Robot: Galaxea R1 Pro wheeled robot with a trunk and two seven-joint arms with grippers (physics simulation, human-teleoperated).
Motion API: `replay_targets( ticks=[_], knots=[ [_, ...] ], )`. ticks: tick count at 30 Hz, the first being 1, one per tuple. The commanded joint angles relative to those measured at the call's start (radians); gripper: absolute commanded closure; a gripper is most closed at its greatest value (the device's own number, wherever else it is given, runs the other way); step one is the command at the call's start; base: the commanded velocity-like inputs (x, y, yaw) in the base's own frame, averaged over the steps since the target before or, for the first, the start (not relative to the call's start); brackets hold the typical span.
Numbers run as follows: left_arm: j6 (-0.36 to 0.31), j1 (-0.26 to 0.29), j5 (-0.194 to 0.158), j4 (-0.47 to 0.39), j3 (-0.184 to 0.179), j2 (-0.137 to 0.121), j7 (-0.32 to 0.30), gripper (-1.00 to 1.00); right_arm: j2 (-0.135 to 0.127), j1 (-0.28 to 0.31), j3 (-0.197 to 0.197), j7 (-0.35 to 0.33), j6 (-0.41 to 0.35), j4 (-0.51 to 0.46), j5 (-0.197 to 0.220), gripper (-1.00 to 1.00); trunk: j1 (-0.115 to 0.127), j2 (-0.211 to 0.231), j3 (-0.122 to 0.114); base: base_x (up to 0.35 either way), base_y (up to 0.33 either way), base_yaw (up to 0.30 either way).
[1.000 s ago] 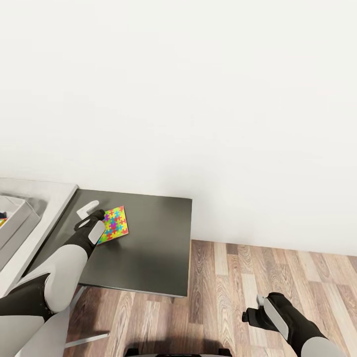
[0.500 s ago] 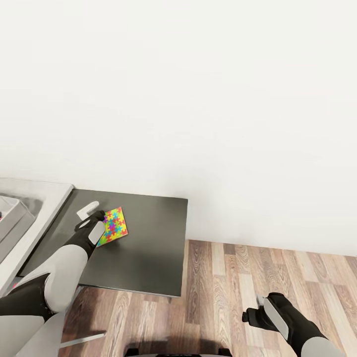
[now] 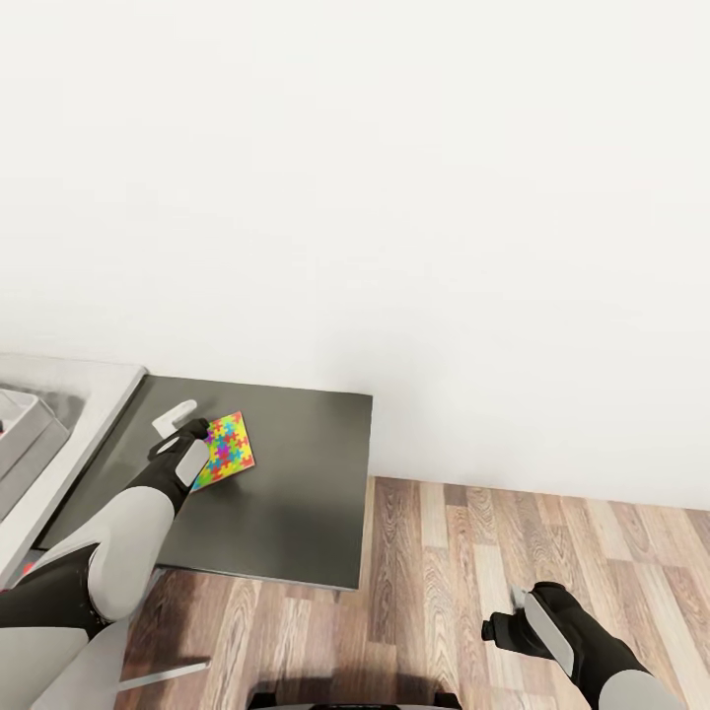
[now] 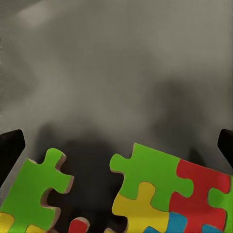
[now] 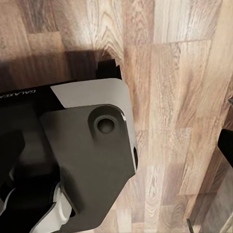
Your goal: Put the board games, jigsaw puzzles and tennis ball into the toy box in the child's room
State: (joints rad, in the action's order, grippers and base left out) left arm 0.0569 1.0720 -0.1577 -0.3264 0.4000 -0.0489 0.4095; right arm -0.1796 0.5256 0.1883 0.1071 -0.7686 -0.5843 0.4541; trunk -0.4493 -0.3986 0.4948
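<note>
Head view: left pincer (image 3: pixel 187 431), spread wide, holding a jigsaw puzzle (image 3: pixel 225 448) above the dark worktop (image 3: pixel 296 493); right pincer's (image 3: pixel 503 619) state unclear.

The lower surface (image 3: pixel 286 493) looks like matt dark-grey laminate, smooth, with faint cloudy sheen up close. The jigsaw puzzle (image 3: pixel 227 447) is thin board, brightly printed, its cut edges raw tan like cardboard. The floor (image 3: pixel 552 552) is satin wood-grain plank. The arm shells (image 3: pixel 123 542) look like smooth white and black plastic
</note>
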Motion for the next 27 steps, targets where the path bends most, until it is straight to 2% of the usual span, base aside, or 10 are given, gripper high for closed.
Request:
replay_targets(
  ticks=[1, 27],
  knots=[
    [0.006, 0.0, -0.02, 0.023, 0.001, 0.0, 0.002, -1.0, -0.001, 0.001, 0.007, 0.009, -0.003, -0.002, 0.011, -1.0, -0.001, -0.001, 0.002, -0.011, -0.055, 0.0],
    [0.006, 0.0, -0.02, 0.023, 0.002, 0.0, 0.003, -1.0, -0.001, 0.001, 0.01, 0.009, -0.003, -0.002, 0.011, -1.0, -0.001, -0.001, 0.002, -0.029, -0.132, 0.0]
  ],
)
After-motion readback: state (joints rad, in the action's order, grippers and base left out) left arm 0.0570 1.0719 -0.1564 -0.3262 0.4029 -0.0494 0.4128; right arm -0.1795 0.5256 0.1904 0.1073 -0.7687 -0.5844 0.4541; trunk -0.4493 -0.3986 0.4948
